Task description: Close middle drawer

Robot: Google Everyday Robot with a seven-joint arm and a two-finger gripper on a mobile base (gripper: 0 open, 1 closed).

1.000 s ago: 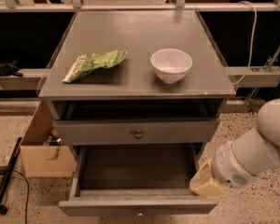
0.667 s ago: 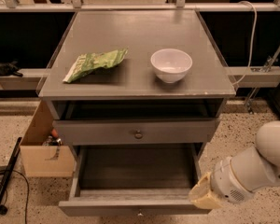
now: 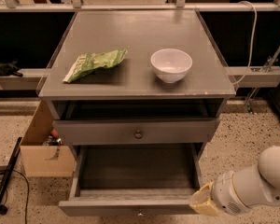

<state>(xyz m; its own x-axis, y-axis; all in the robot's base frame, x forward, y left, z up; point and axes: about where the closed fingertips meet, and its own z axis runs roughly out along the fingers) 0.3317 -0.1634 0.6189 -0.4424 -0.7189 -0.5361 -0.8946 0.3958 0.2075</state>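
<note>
- My claw (image 3: 202,202), a pale yellowish tip on the end of my white rounded arm (image 3: 256,183), sits low at the front right corner of the grey wooden desk (image 3: 135,36).
- Whether my claw is apart or together I cannot tell; it is turned so that only its blunt end shows.
- It lies right against the right end of the wide, shallow grey middle drawer (image 3: 130,208), at the outer edge of the front panel, and looks to be touching it there.
- That drawer stands pulled far out of the desk's front, its grey floor in plain sight.
- Its long axis runs left to right, parallel to the desk's front edge. Its flat front faces away from the desk, and its small round metal knob (image 3: 140,213) is centred on that front.
- Just above it, the matching grey top drawer (image 3: 107,133) juts a little way out of the desk.
- On the desk's top lie a crumpled green snack bag (image 3: 94,63) toward the left and a white round bowl (image 3: 171,65) toward the right, well apart.
- An open brown cardboard box (image 3: 39,160) stands on the floor just beside the desk's left side.
</note>
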